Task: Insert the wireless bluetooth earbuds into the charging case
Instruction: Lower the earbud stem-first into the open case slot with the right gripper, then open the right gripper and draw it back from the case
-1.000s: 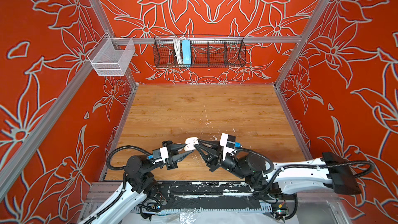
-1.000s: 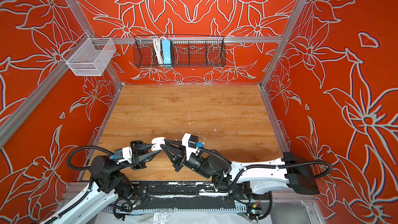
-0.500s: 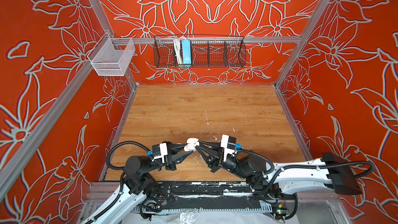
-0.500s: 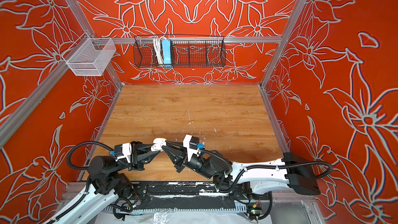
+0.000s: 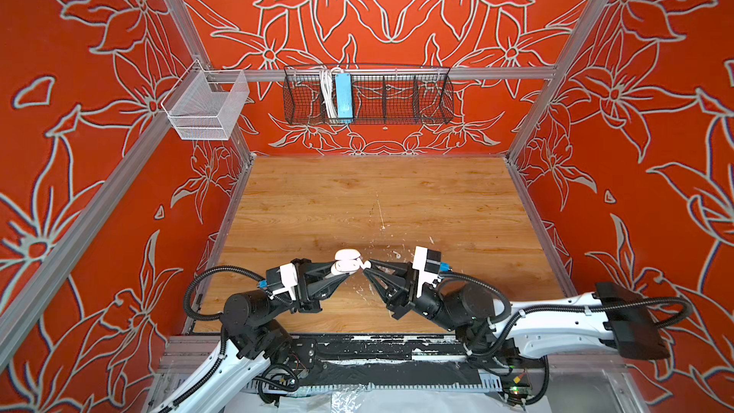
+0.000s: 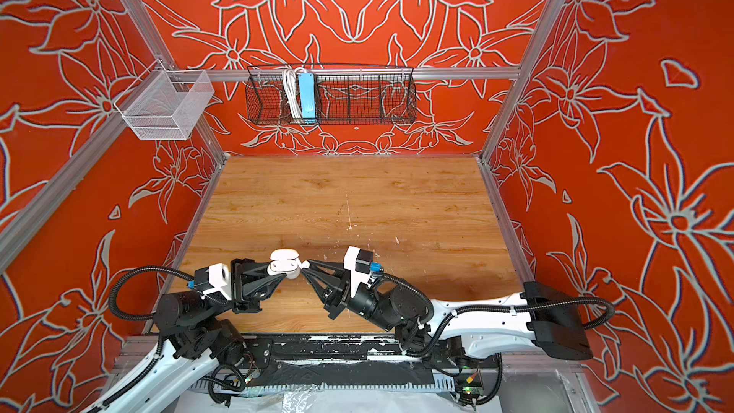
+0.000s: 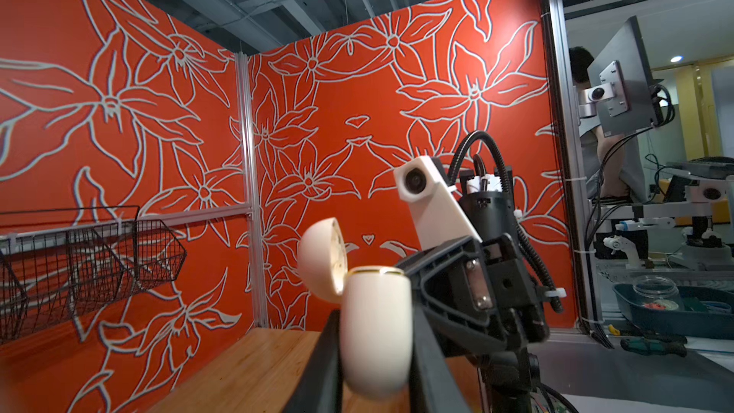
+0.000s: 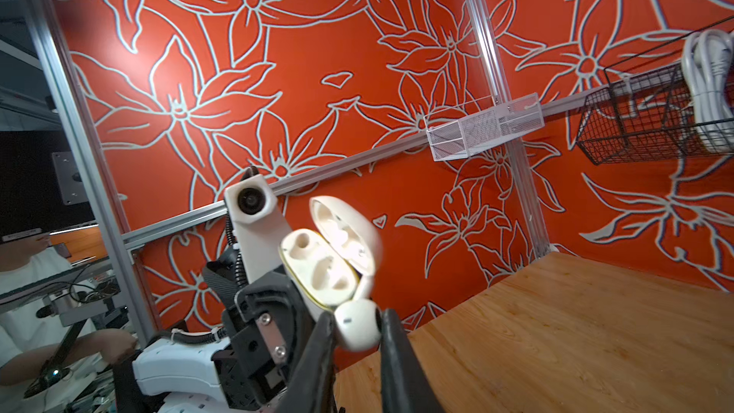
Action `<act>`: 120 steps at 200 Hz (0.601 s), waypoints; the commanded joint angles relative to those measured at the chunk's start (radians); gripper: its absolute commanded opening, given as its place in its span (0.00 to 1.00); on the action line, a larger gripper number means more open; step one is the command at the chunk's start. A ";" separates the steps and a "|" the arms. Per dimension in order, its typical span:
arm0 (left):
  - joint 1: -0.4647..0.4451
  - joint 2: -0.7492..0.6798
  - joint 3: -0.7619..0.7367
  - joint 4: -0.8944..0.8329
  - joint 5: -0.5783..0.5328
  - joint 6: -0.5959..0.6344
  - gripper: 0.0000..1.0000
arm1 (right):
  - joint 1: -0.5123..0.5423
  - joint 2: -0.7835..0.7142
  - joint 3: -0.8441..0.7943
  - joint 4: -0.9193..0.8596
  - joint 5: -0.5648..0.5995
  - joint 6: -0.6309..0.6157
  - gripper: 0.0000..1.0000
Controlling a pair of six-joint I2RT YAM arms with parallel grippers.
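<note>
A white charging case hangs above the wooden table near its front edge, lid hinged open. My left gripper is shut on the case's lower body, and the lid stands up behind it. Coming from the right, my right gripper is shut on one glossy white earbud. In the right wrist view the earbud sits at the rim of the case, just outside its two moulded sockets, which look empty.
A black wire basket on the back wall holds a blue power strip and a white cable. A white mesh basket hangs at the left wall. White paint flecks dot the table. Red walls close three sides.
The left arm's wrist has drawn back slightly to the left. Case and earbud stay almost where they were, tips still meeting. Both grips are unchanged.
</note>
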 commanded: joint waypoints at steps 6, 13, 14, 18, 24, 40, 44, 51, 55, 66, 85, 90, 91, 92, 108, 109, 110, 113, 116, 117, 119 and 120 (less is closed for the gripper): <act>0.000 -0.001 0.025 0.097 0.010 0.000 0.00 | 0.004 0.034 0.042 -0.049 -0.028 0.053 0.14; 0.001 -0.004 0.027 0.092 0.013 0.005 0.00 | 0.004 0.034 0.048 -0.057 -0.022 0.053 0.14; 0.001 -0.005 0.027 0.091 0.013 0.006 0.00 | 0.004 0.033 0.050 -0.059 -0.021 0.053 0.14; 0.001 -0.006 0.026 0.088 0.016 0.009 0.00 | 0.004 0.030 0.053 -0.065 -0.018 0.052 0.14; 0.001 -0.011 0.027 0.080 0.022 0.015 0.00 | 0.004 0.025 0.057 -0.075 -0.016 0.050 0.14; 0.001 -0.022 0.034 0.038 0.042 0.046 0.00 | 0.004 0.002 0.062 -0.091 -0.029 0.038 0.14; 0.001 -0.027 0.036 0.021 0.047 0.057 0.00 | 0.004 -0.006 0.060 -0.098 -0.032 0.035 0.14; 0.001 -0.036 0.041 -0.018 0.054 0.084 0.00 | 0.004 -0.022 0.059 -0.111 -0.034 0.029 0.13; 0.000 -0.040 0.042 -0.039 0.054 0.097 0.00 | 0.004 -0.033 0.056 -0.120 -0.034 0.025 0.14; 0.001 -0.057 0.047 -0.100 0.045 0.135 0.00 | 0.004 -0.068 0.048 -0.148 -0.027 0.011 0.14; 0.001 -0.088 0.034 -0.161 0.030 0.190 0.00 | 0.004 -0.151 0.027 -0.224 -0.023 -0.030 0.14; 0.001 -0.093 0.032 -0.173 0.029 0.204 0.00 | 0.004 -0.177 0.026 -0.254 -0.030 -0.047 0.14; 0.001 -0.094 0.032 -0.177 0.031 0.205 0.00 | 0.004 -0.181 0.028 -0.261 -0.031 -0.050 0.14; 0.001 -0.096 0.032 -0.180 0.032 0.209 0.00 | 0.004 -0.185 0.027 -0.269 -0.033 -0.054 0.14; 0.001 -0.098 0.035 -0.224 0.066 0.253 0.00 | 0.004 -0.246 0.071 -0.432 -0.063 -0.107 0.13; 0.001 -0.097 0.036 -0.226 0.069 0.256 0.00 | 0.004 -0.249 0.075 -0.443 -0.065 -0.108 0.13; 0.001 -0.096 0.036 -0.228 0.073 0.258 0.00 | 0.004 -0.252 0.080 -0.453 -0.067 -0.112 0.13; 0.001 -0.093 0.037 -0.232 0.080 0.263 0.00 | 0.004 -0.260 0.093 -0.485 -0.072 -0.122 0.13; 0.001 -0.090 0.038 -0.238 0.090 0.269 0.00 | 0.005 -0.265 0.103 -0.514 -0.078 -0.131 0.14; 0.001 -0.088 0.039 -0.240 0.093 0.271 0.00 | 0.004 -0.266 0.110 -0.527 -0.081 -0.133 0.14; 0.001 -0.085 0.040 -0.241 0.100 0.273 0.00 | 0.004 -0.269 0.121 -0.550 -0.085 -0.141 0.14; 0.001 -0.083 0.040 -0.242 0.103 0.275 0.00 | 0.004 -0.271 0.126 -0.562 -0.086 -0.144 0.14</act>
